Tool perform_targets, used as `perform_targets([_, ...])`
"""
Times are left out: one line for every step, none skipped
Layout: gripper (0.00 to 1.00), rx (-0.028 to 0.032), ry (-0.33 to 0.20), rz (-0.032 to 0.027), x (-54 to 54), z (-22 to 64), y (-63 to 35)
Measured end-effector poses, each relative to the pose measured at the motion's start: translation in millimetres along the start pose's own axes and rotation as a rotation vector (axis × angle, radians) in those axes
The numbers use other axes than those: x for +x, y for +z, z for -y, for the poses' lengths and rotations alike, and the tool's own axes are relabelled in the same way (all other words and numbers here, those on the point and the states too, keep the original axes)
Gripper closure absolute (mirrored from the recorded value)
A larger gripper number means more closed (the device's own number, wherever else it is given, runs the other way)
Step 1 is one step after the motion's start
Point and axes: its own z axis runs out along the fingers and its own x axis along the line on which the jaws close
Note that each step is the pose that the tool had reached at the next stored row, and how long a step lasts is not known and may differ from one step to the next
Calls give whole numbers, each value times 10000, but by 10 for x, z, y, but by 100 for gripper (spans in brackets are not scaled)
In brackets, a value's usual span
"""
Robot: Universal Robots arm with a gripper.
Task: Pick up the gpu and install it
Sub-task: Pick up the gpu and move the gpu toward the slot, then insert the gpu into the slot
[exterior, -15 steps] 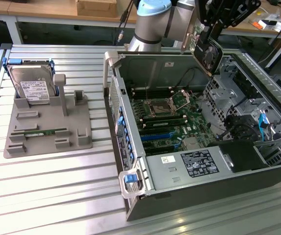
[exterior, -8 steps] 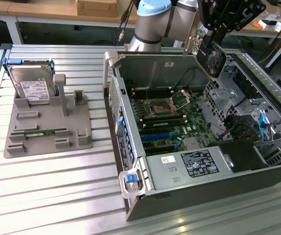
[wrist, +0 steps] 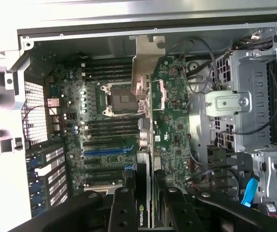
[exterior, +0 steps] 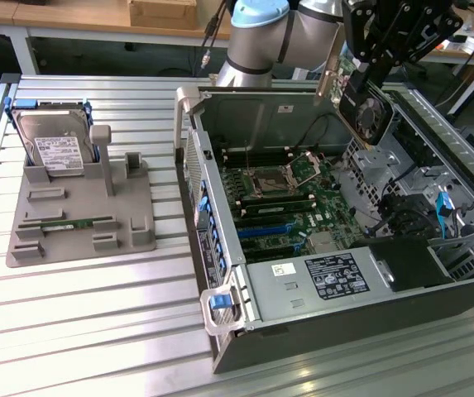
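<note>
At two o'clock in the exterior view, above the open computer case [exterior: 336, 321], the gripper [exterior: 361, 81] is clamped on the gpu [exterior: 371, 116]. The card hangs clear of everything in the case, its round black fan toward the camera. Its silvery bracket [exterior: 331, 83] sits at the card's ten o'clock end. In the wrist view the fingers [wrist: 123, 208] press on both faces of the card, which is seen edge-on.

Below the card, the case holds a green motherboard [exterior: 290, 203] with a processor socket [exterior: 271, 180] and blue expansion slots [exterior: 265, 231]. A labelled power supply [exterior: 336, 277] sits at the case's five o'clock.

Well apart, at nine o'clock on the slatted metal table [exterior: 96, 322], a gray holder [exterior: 129, 198] carries a hard drive [exterior: 50, 149] standing upright. A memory stick [exterior: 67, 223] lies flat in one of its slots.
</note>
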Motion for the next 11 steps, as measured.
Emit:
perform_targets([73,0,2,0,0,5,0])
perform_targets([73,1,0,0,-1,5,0])
perform_targets([73,2,0,-1,-1,5,0])
perform_targets([73,1,0,0,-1,5,0])
perform_targets([73,1,0,0,0,5,0])
perform_targets([73,1,0,0,-1,5,0])
perform_targets([73,1,-1,0,-1,5,0])
perform_targets([73,0,-20,-1,0,5,0])
perform_targets([73,-3,-161,-6,0,5,0])
perform_targets([73,-8,-372,-13,-1,5,0])
perform_targets([73,-17,-685,-24,0,5,0])
